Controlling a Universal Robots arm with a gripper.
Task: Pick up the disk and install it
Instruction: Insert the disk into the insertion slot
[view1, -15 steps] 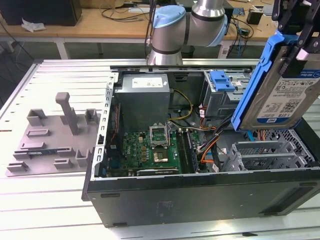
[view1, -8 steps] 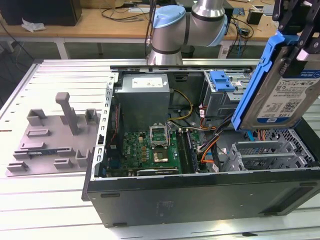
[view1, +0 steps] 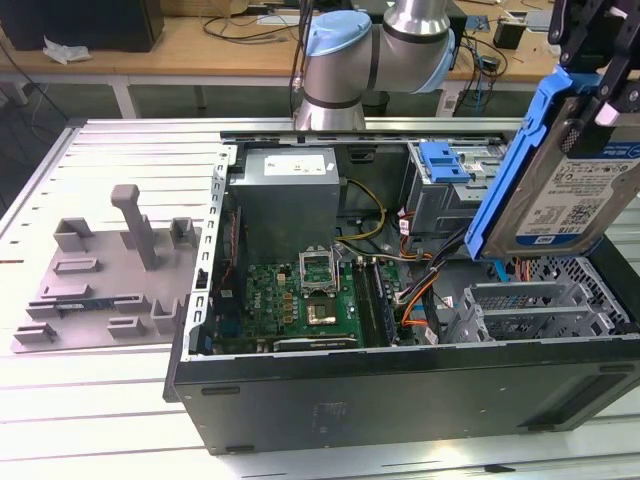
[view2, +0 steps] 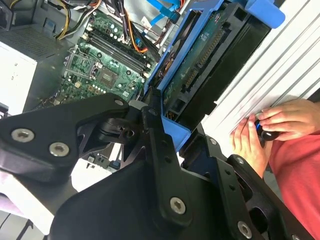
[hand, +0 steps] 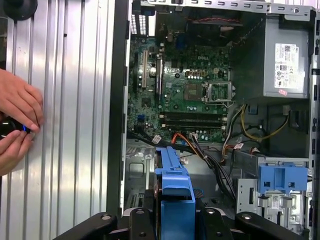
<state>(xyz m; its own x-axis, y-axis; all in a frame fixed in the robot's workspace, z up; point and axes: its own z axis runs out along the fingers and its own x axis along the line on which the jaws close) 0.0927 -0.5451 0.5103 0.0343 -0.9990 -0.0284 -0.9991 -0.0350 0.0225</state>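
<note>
The tool (view1: 597, 78) is clenched on the disk (view1: 560, 190), its black fingers (view2: 152, 130) pinching the blue bracket (view2: 172, 127) that frames the drive. The disk hangs in the air, tilted steeply with its white-and-blue label facing outward. It touches nothing but the tool. In the second wrist view its green circuit-board underside (view2: 200, 70) is turned toward the camera.

Below the disk lies the open computer case (view1: 400, 390), flat on the ribbed metal worktop (view1: 100, 420). The disk is over the end of the case toward the exterior view's right, above a perforated metal cage (view1: 545, 305). A blue plastic tray (view1: 445, 160) sits on top of the drive cage toward the far side of the case. Further in are the green motherboard (view1: 300, 295), a bundle of coloured cables (view1: 420, 290) and the grey power supply (view1: 285, 190).

On the worktop toward the exterior view's left, apart from the case, rests a grey moulded fixture (view1: 110, 270) with an upright post. The arm's silver and pale blue joints (view1: 370, 50) stand beyond the worktop's far edge.

A person's hands (view2: 257, 132) rest on the worktop near its outer edge, well away from the case wall, closed around a small black object (view2: 267, 134).
</note>
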